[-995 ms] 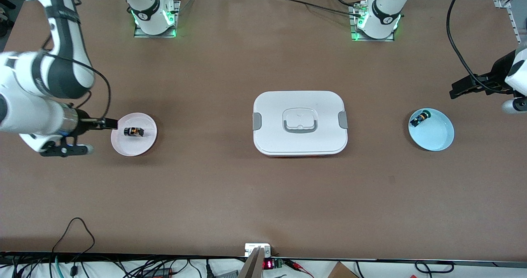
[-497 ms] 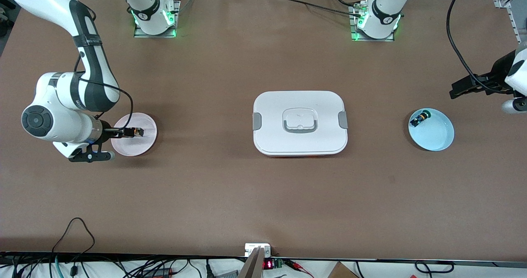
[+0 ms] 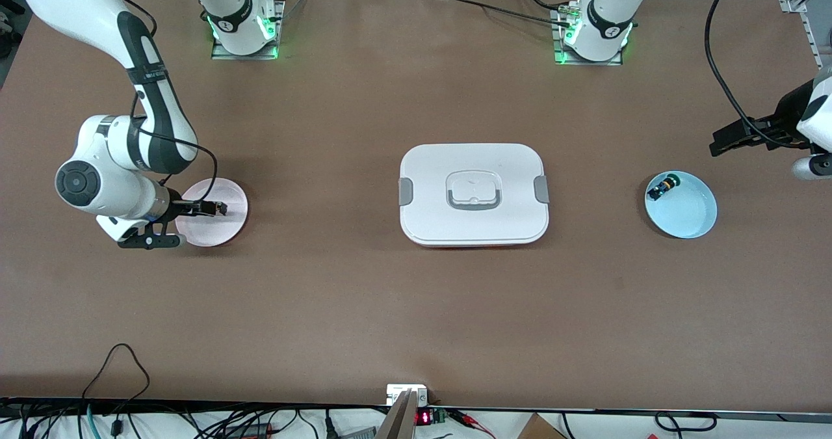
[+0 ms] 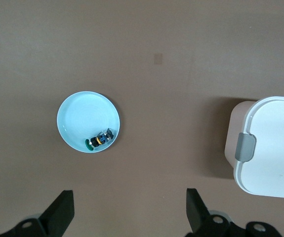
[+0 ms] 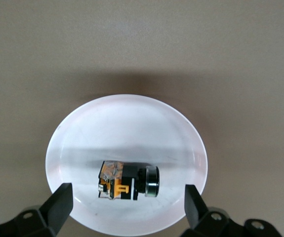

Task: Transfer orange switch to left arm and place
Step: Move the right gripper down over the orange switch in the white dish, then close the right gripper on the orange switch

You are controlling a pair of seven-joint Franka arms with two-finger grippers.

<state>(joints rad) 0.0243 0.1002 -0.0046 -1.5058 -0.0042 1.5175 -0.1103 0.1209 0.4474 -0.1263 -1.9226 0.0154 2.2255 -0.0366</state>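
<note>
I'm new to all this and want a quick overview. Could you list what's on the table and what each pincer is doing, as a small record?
Orange switch: lying in pink plate
Right pincer: open, over the switch
Left pincer: open, waiting near blue plate
Green-tipped switch: in blue plate
Box: lid on, between the plates

pink plate (image 3: 227, 224): on tabletop (image 3: 364, 309), toward the right arm's end | blue plate (image 3: 689, 214): toward the left arm's end | green-tipped switch (image 3: 663, 186): lies in blue plate, at its rim | cables (image 3: 123, 419): along the tabletop edge nearest the front camera
</note>
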